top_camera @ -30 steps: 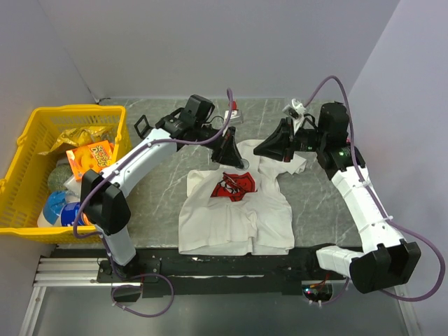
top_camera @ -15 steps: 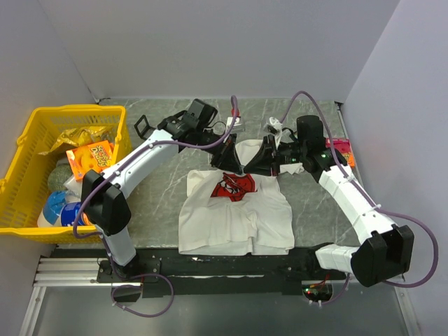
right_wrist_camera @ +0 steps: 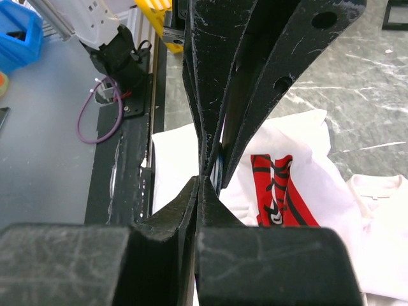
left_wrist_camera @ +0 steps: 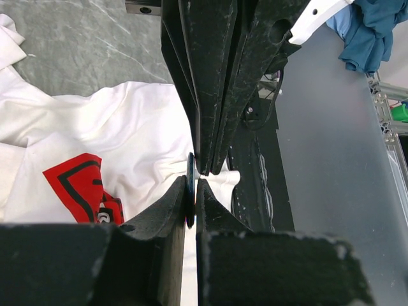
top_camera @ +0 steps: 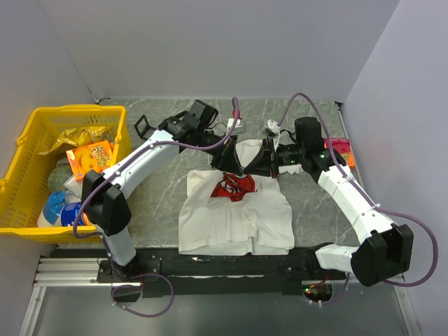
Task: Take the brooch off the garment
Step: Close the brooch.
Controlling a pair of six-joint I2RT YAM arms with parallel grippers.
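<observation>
Two arms reach in over the table [top_camera: 162,183] and meet above one garment [top_camera: 234,218]; it is a white T-shirt lying crumpled between them, hem toward the near edge and collar away, with one red print [top_camera: 234,186] on the chest.

The left fingers [left_wrist_camera: 167,210] are pinched shut on one brooch [left_wrist_camera: 190,191]; it shows as a thin dark disc, seen edge-on, clamped between the two tips. A small fold of white cloth sits just behind the disc, and the pictures do not show whether the brooch is free of the cloth. In the top view the brooch itself shows as a small greyish disc at the fingertips, just beyond the red print near the collar.

The right fingers [right_wrist_camera: 185,205] are pressed together with no gap at the tips, over the white cloth beside the print; whether they pinch any fabric I cannot tell.

One yellow basket [top_camera: 77,108] stands at the left of the table, holding several packs too jumbled to count; one pink packet [top_camera: 341,147] lies at the right edge, near the right arm.
</observation>
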